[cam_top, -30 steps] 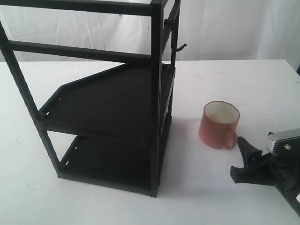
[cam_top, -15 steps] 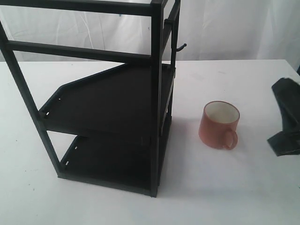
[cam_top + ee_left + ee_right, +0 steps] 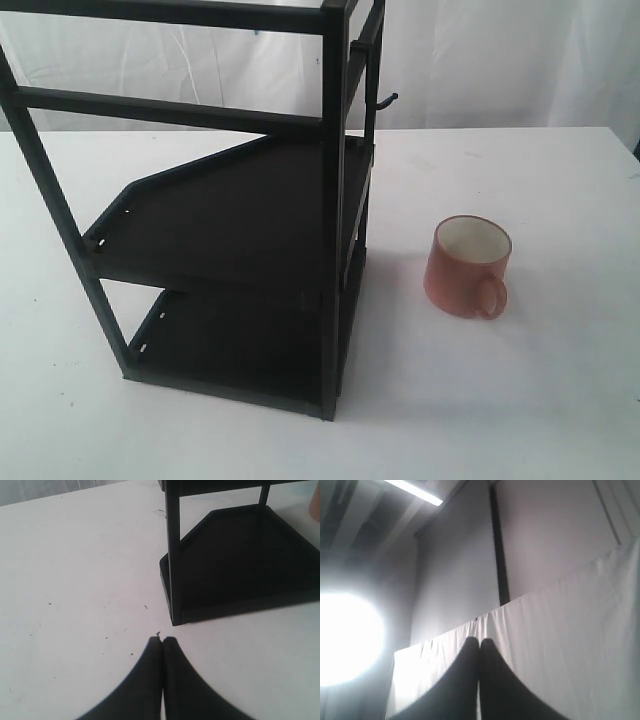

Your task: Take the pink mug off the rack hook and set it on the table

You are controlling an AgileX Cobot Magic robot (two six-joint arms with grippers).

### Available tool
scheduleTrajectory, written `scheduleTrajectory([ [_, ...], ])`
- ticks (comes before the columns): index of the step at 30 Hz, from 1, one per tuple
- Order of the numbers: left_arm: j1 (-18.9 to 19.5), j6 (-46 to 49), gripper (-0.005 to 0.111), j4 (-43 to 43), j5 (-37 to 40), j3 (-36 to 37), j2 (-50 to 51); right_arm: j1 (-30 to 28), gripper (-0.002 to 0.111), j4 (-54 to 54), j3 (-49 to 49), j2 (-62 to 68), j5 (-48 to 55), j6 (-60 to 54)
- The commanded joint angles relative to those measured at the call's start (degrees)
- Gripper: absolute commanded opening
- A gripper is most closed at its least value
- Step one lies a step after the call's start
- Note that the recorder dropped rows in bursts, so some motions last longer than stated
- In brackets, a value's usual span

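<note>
The pink mug (image 3: 468, 267) stands upright on the white table (image 3: 520, 400), right of the black rack (image 3: 240, 220), with its handle turned toward the front. The rack hook (image 3: 386, 101) juts bare from the upright. Neither arm shows in the exterior view. My left gripper (image 3: 162, 641) is shut and empty, well above the table, pointing level toward the rack; a sliver of the pink mug (image 3: 315, 505) shows at that view's edge. My right gripper (image 3: 479, 641) is shut and empty, pointing up at a white curtain and the ceiling.
The rack has two black shelves, the lower one (image 3: 240, 565) seen from the left wrist. A white curtain (image 3: 500, 60) hangs behind the table. A ceiling lamp (image 3: 412, 491) and a bright glare (image 3: 345, 640) fill the right wrist view.
My right gripper was open beside the mug's handle a second ago; it has since lifted away to the right and left the exterior view. The mug has not moved.
</note>
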Motion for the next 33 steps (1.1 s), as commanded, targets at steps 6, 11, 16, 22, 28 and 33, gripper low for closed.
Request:
scheduleTrajectory([
  [6,-0.2,0.0,0.000,4.4,0.2,0.2,-0.2,-0.3,0.000,-35.2,-14.0,-8.7,43.7,31.8],
  [11,-0.2,0.0,0.000,6.6,0.2,0.2,-0.2,-0.3,0.000,-57.6,-13.4,-13.9,54.7,56.8],
  [16,-0.2,0.0,0.000,6.6,0.2,0.2,-0.2,-0.3,0.000,-59.1,-13.2,-17.2,54.6,57.4],
  [22,-0.2,0.0,0.000,6.6,0.2,0.2,-0.2,-0.3,0.000,-59.1,-13.2,-18.8,54.6,57.4],
  [28,-0.2,0.0,0.000,6.6,0.2,0.2,-0.2,-0.3,0.000,-59.0,-13.2,-18.8,54.6,57.4],
  [33,-0.2,0.0,0.000,6.6,0.2,0.2,-0.2,-0.3,0.000,-59.0,-13.2,-18.8,54.6,57.4],
])
